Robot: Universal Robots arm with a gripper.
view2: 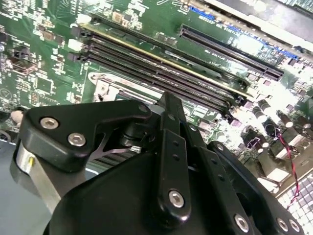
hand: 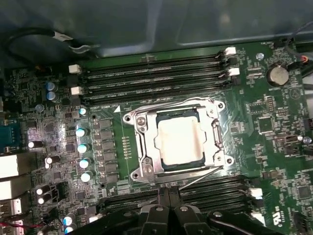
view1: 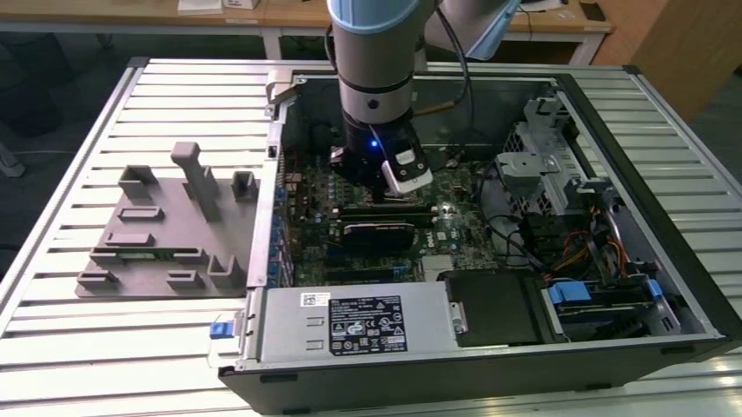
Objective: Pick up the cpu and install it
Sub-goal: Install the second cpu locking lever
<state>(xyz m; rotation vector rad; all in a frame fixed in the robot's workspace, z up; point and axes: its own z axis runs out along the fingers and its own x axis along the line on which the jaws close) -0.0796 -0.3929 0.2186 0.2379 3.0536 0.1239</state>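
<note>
The cpu (hand: 180, 142), a flat square chip with a pale shiny top, lies flat inside the silver socket frame (hand: 139, 164) on the green motherboard. My gripper (hand: 168, 196) hovers a little way off the board beside the socket, its black fingers (hand: 176, 208) pressed together with nothing between them. In the exterior view the gripper (view1: 380, 198) hangs low inside the open computer case, over the middle of the board. In the second wrist view the gripper (view2: 164, 105) points at the memory slots.
Memory slots (hand: 151, 76) run along both sides of the socket, with upright capacitors (hand: 83, 147) close by. A grey fixture (view1: 174, 230) lies on the slatted table at the exterior view's left. The power supply (view1: 347, 326), drive cage (view1: 545, 174) and cables crowd the case.
</note>
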